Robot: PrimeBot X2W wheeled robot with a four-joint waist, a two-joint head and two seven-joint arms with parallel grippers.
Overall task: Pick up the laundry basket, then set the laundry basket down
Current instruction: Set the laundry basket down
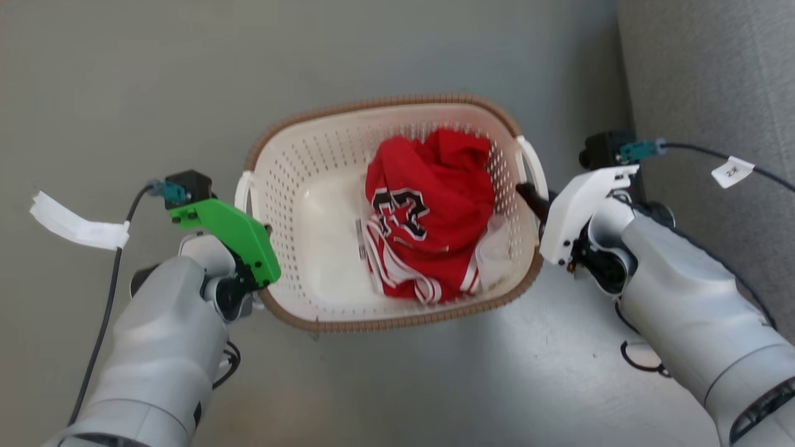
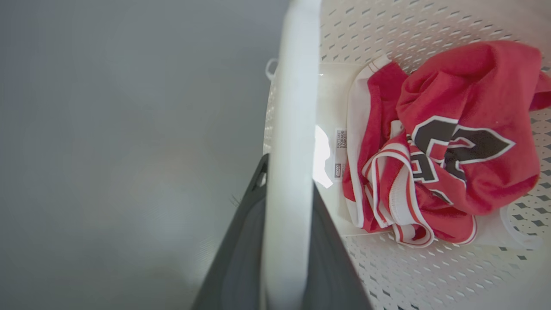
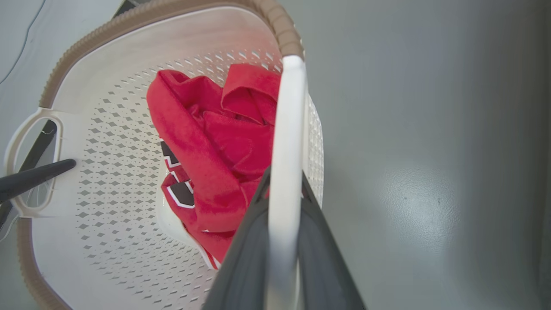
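All around, grey floor point(image 1: 124, 74). Mid-frame between both arms, laundry basket point(image 1: 298, 155), upright, brown rim up; cannot tell if resting on the floor or lifted. Bunched inside toward the right-arm side, red jersey point(image 1: 435, 205). On left handle point(image 2: 292, 107), left gripper point(image 2: 288, 176), jaws narrow, clamping the white bar. On right handle point(image 3: 290, 120), right gripper point(image 3: 285, 176), jaws pinching likewise.

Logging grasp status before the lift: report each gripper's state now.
Left gripper: shut on the laundry basket by its left handle.
Right gripper: shut on its right handle.
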